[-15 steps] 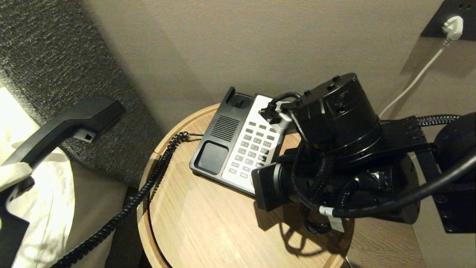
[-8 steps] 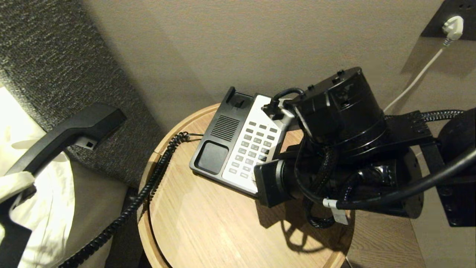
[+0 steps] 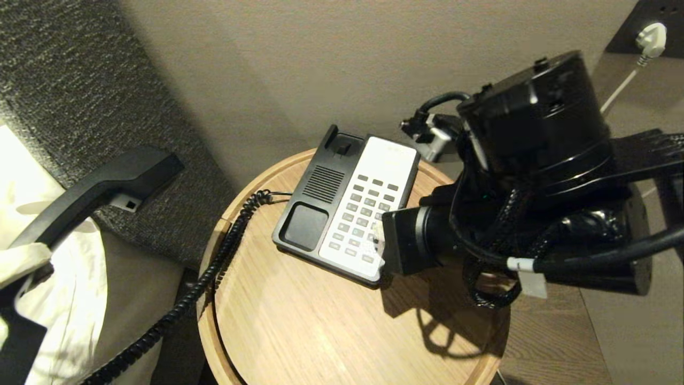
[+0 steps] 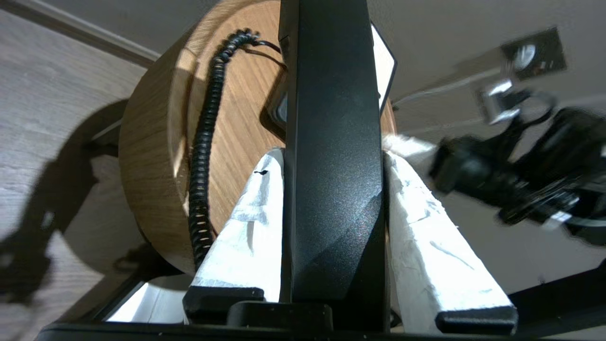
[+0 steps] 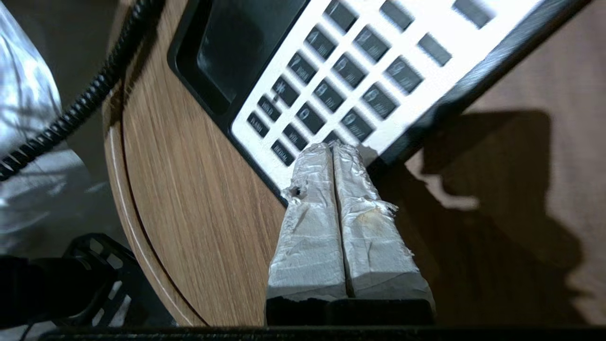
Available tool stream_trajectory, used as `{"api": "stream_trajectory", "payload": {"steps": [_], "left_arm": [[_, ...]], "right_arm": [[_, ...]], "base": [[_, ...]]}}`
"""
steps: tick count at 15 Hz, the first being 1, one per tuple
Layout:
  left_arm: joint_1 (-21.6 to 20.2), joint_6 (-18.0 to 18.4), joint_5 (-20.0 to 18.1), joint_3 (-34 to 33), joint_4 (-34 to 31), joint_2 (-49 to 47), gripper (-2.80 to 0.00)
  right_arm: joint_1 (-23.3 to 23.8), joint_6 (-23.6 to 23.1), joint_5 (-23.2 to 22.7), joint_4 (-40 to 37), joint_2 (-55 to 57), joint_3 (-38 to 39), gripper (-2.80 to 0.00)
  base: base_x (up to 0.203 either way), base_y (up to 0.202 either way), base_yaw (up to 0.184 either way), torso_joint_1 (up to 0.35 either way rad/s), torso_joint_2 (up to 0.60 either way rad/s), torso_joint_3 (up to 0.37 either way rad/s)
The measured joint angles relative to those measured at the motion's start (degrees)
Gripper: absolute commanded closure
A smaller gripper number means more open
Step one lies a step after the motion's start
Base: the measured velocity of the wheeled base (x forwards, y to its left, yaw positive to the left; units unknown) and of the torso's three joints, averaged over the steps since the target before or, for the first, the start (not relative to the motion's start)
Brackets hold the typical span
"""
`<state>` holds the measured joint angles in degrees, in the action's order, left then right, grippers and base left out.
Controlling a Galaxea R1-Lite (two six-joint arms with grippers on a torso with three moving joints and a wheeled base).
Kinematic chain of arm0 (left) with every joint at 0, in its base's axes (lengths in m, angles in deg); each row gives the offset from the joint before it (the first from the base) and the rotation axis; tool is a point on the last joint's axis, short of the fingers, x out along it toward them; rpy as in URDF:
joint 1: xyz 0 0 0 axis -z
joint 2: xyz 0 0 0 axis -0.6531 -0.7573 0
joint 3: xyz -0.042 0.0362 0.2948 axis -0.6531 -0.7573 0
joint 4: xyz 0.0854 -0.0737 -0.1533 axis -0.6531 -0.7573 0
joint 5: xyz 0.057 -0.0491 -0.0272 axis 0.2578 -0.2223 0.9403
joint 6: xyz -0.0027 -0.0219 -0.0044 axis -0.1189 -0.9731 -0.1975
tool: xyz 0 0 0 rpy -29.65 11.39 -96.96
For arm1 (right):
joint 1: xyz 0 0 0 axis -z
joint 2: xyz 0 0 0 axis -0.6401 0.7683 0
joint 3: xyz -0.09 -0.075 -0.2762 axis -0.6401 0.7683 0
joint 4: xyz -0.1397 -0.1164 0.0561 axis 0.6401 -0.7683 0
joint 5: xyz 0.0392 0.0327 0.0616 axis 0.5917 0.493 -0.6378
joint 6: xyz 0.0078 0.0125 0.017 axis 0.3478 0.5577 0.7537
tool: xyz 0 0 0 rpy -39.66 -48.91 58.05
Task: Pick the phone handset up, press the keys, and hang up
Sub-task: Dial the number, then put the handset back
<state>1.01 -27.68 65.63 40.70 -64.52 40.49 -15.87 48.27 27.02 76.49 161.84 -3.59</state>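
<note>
The phone handset (image 3: 99, 190) hung off to the left of the round wooden table (image 3: 299, 326), clamped between the left gripper's (image 4: 331, 189) taped fingers (image 4: 246, 227), its coiled cord (image 3: 214, 267) trailing to the phone base (image 3: 347, 208). The right gripper (image 5: 331, 154), fingers pressed together with nothing between them, hovered over the keypad's (image 5: 341, 80) near corner.

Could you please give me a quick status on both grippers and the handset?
Left gripper clamped on phone handset, held off the table. Right gripper shut, tips at the phone base keypad's lower edge. Coiled cord clear of keys.
</note>
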Motion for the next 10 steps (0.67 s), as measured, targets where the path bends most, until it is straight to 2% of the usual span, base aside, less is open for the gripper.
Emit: {"api": "stream_trajectory", "payload": {"steps": [2,5,8,10], "left_arm": [[0.15,3.80,-0.75,1.24,0.08,-2.60,0.00],[0.71,13.07,-1.12,4.75,0.93,-9.63,0.00],[1.80,19.52,-0.63,13.04,1.74,-19.88,0.00],[2.63,23.65,1.55,18.72,1.86,-27.25,0.00]], "right_arm": [[1.83,0.19,0.40,-0.05,-2.60,1.40,0.00],[6.65,0.28,1.59,0.15,-6.97,4.21,0.00],[12.09,0.12,1.64,-0.18,-11.07,5.04,0.00],[16.26,0.05,1.65,-0.96,-13.86,6.18,0.00]], "base": [[0.000,0.000,0.000,0.000,0.00,0.000],[0.000,0.000,0.000,0.000,0.00,0.000],[0.000,0.000,0.000,0.000,0.00,0.000],[0.000,0.000,0.000,0.000,0.00,0.000]]}}
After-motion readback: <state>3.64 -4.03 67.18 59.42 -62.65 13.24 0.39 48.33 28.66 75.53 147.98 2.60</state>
